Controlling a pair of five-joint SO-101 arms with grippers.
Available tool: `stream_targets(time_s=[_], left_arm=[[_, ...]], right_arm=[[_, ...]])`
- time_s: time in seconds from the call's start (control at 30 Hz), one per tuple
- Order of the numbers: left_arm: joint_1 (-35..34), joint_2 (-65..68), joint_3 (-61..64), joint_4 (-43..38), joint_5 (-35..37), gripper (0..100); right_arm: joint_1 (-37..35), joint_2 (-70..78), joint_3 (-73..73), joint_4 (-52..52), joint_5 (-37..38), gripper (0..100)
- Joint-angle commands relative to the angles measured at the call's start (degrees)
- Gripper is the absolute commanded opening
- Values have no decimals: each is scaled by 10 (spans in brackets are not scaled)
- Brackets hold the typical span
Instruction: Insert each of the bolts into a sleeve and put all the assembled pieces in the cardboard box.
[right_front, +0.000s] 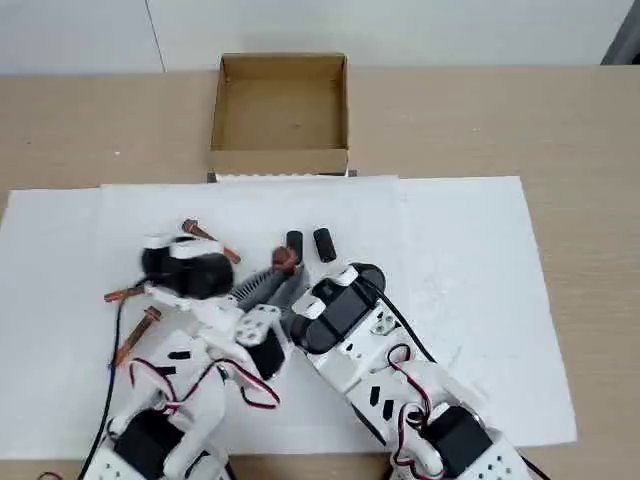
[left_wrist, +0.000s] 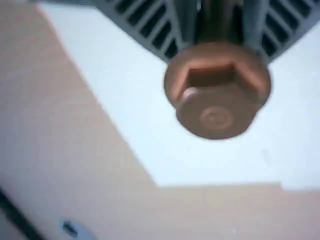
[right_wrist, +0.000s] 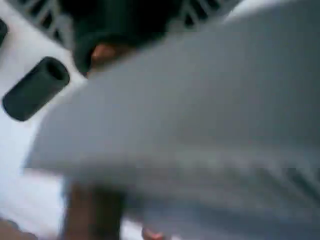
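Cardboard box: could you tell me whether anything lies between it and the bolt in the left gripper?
A sleeve and a second sleeve lie on the paper just past the bolt; beyond them nothing lies before the cardboard box.

Four bolts (right_front: 210, 240), two loose sleeves (right_front: 324, 244) and one cardboard box (right_front: 280, 160).

copper bolt (left_wrist: 217, 90), black sleeve (right_wrist: 35, 89), brown box (right_front: 280, 160)

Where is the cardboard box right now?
In the high view the cardboard box sits on the table just beyond the far edge of the white paper.
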Motion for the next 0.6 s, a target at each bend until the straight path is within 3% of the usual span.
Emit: stream_targets(time_s=[0.0,0.2,0.43,0.57], left_arm=[[16,-3,12,4,-40,5],[53,-3,23,55,-52,5],[27,-3,23,63,-53,6],[-2,-3,23,63,-91,96]], right_arm=[[-4,-10,-18,-16,8,3],[-4,-10,-18,-16,9,3],[-4,-10,-17,-16,9,3],[-4,-10,-17,-15,9,3]])
